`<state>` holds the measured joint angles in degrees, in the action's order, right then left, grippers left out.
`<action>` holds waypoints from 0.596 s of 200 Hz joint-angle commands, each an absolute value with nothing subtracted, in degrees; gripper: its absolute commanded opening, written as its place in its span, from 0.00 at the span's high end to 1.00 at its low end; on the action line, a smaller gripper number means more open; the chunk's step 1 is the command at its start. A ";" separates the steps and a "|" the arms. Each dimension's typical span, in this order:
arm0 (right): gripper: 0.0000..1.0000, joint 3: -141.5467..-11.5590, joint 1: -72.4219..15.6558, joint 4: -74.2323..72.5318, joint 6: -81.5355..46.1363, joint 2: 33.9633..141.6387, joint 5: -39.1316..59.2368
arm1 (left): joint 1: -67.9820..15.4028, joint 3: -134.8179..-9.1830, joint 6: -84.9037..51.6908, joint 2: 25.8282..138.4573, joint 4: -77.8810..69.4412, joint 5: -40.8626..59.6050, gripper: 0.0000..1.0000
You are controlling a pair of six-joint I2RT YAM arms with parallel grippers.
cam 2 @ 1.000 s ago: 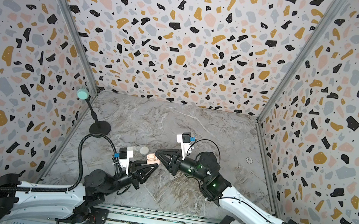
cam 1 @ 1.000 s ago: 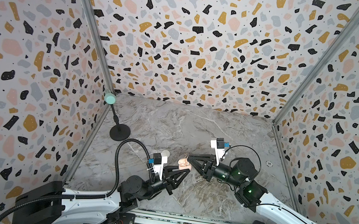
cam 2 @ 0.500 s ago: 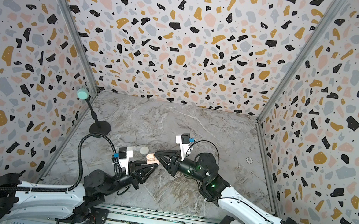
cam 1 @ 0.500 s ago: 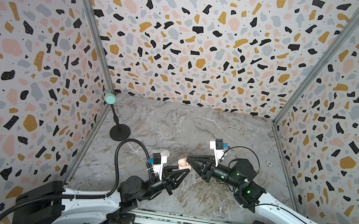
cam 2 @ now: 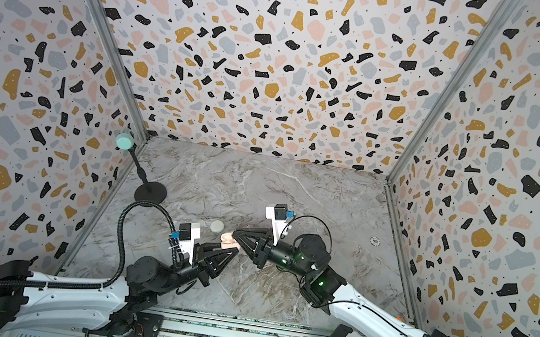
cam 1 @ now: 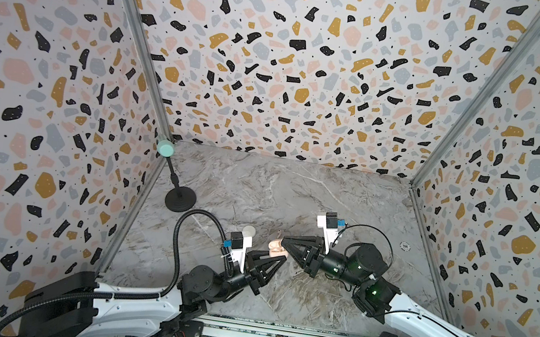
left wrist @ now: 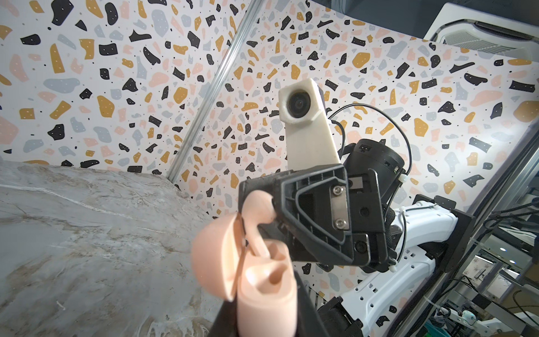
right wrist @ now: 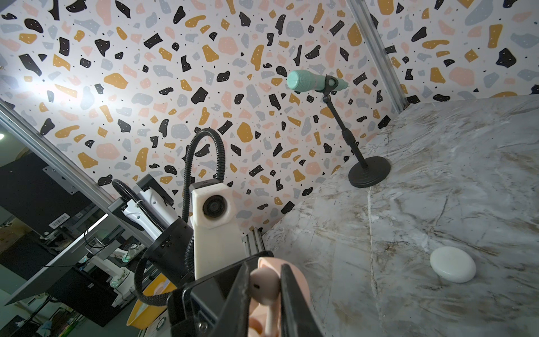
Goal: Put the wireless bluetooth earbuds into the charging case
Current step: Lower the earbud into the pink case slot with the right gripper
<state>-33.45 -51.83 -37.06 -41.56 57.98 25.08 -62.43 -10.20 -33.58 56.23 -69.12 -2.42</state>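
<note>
Right wrist view shows the right end effector pinching a pink earbud; its stem enters the open pink case clamped in the left end effector. In both top views they meet at lower centre over the bench, with a white case nearby.

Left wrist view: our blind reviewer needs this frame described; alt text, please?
The right gripper holds a pale pink earbud, stem tip at a slot of the open pink charging case in the foreground; the marble table lies behind.

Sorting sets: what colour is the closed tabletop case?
The case is white; best in right wrist view.
</note>
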 commanded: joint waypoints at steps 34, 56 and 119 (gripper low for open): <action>0.81 -33.05 -52.86 -37.78 -42.06 55.48 24.24 | -62.58 -10.68 -31.74 55.89 -74.88 -3.25 1.00; 0.81 -33.44 -52.91 -37.75 -42.10 55.46 23.99 | -62.75 -10.38 -31.64 55.83 -74.88 -3.34 1.00; 0.81 -33.93 -54.46 -38.87 -42.18 56.85 23.48 | -63.54 -10.02 -30.82 55.73 -74.88 -3.52 1.00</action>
